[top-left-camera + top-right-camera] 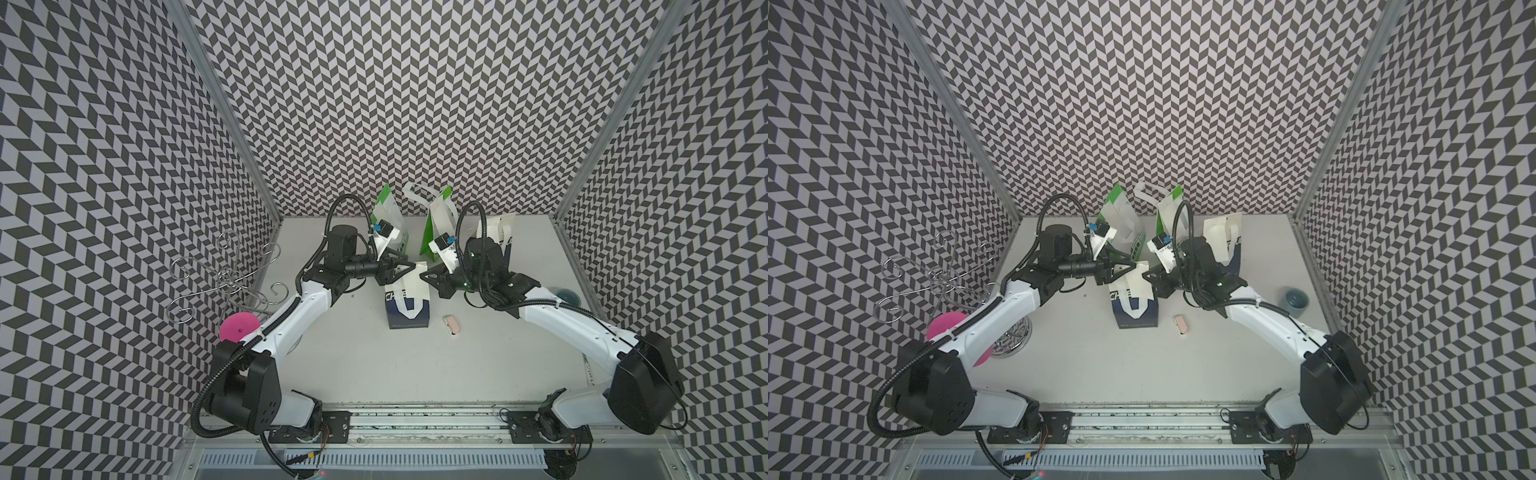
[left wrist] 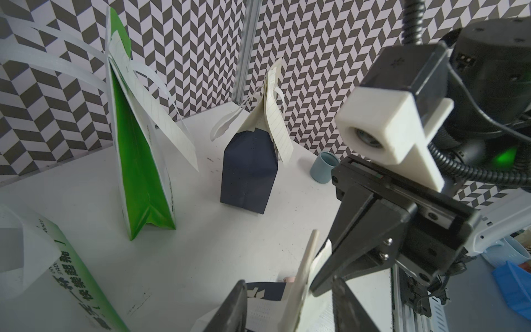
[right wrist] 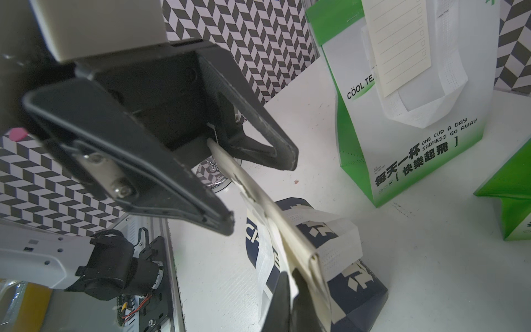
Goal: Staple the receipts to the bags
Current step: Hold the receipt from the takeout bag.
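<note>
Our right gripper (image 2: 320, 280) pinches the receipt (image 1: 417, 286) against the navy bag (image 1: 407, 318); at nine o'clock, our left gripper (image 1: 410, 268) straddles both, jaws apart.

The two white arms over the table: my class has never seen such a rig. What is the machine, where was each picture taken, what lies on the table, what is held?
They are two robot arms, each ending in a two-fingered gripper. Two pictures look down from two overhead cameras; two come from cameras on the arms' wrists. On the table stand two green-and-white bags and two navy bags, beside a pink stapler, a blue cup and a wire stand. Three bags carry a cream receipt. The right gripper is shut on the last receipt at the front navy bag's top; the left gripper's jaws stand open around it.
</note>
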Tool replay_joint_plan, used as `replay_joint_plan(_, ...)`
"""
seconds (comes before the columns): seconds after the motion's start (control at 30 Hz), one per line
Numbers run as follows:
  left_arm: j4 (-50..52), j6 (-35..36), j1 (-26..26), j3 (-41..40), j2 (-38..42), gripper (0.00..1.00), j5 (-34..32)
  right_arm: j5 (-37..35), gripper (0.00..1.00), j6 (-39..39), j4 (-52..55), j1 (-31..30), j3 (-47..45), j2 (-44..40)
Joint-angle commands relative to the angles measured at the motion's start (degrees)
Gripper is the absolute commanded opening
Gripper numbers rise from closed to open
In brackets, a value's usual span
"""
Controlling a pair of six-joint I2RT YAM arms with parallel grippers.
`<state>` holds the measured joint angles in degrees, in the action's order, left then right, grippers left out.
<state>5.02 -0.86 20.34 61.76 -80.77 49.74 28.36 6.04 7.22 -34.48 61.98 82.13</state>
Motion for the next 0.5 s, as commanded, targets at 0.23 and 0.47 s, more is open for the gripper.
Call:
replay_joint_plan(0.23, 2.06, 2.26, 0.96, 1.78, -0.67, 0.43, -0.96, 1.26, 0.0, -0.07, -3.84, 0.35, 1.92, 0.49)
replay_joint_plan(0.47, 2.28, 2.52, 1.09, 1.94, -0.82, 0.18, -1.05, 0.58, 0.0, -0.5, -3.69, 0.61, 2.09, 1.0)
